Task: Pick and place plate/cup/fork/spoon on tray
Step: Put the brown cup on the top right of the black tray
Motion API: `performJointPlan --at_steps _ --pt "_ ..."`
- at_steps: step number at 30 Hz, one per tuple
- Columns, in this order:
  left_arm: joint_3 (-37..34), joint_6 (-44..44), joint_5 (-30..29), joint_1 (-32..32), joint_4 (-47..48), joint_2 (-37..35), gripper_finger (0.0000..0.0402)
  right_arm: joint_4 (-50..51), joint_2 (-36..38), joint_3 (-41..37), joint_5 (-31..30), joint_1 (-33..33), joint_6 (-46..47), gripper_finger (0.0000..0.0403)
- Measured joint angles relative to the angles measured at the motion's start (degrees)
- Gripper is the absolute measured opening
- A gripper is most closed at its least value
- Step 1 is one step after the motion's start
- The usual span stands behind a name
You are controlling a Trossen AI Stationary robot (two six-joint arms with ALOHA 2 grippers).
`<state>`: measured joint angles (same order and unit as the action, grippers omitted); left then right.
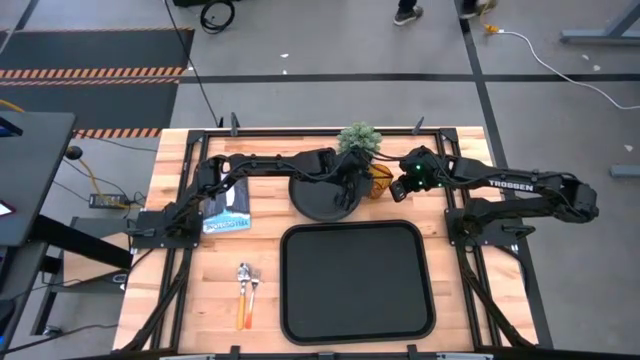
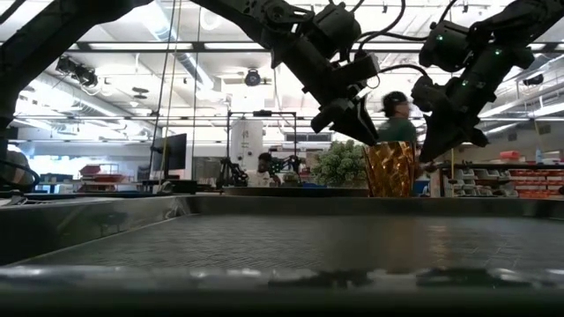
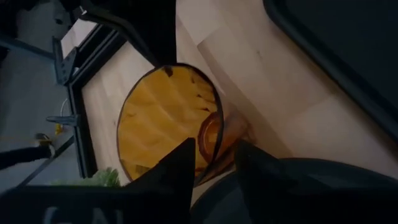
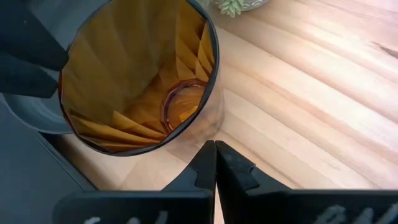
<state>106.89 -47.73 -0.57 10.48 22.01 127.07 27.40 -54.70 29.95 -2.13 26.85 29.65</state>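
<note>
Nearest me in the overhead frame, the large black rectangular tray (image 1: 357,282) with its raised rim fills the lower centre and I see nothing in it, so by my reading no item has been placed yet. To its left, lower left of the frame, the orange-handled fork (image 1: 243,296) and orange-handled spoon (image 1: 254,296) lie side by side on the wooden table (image 1: 200,290), untouched.

Beyond the tray, at upper centre, the round black plate (image 1: 322,197) sits on the table, and just right of it stands the translucent amber tumbler cup (image 1: 381,182), upright and empty down to its base.

My left gripper (image 3: 214,171) reaches over the plate toward the cup's rim, jaws parted astride the near wall but not clamped. My right gripper (image 4: 215,163) hangs just beside the cup's far side, fingers pressed together on nothing.

All four pieces remain; I judge the cup first
</note>
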Motion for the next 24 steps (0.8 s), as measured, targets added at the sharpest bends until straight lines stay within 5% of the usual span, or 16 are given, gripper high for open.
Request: performJointPlan --at_steps 11,24 --pt "0.0 -0.5 0.3 0.0 -0.6 0.0 0.0107 -0.4 0.0 0.0 0.0 -0.2 -0.1 0.0010" --pt "0.0 -1.6 0.2 1.0 0.1 0.0 0.0168 -2.4 0.0 0.0 0.0 -0.2 0.0 0.0010"
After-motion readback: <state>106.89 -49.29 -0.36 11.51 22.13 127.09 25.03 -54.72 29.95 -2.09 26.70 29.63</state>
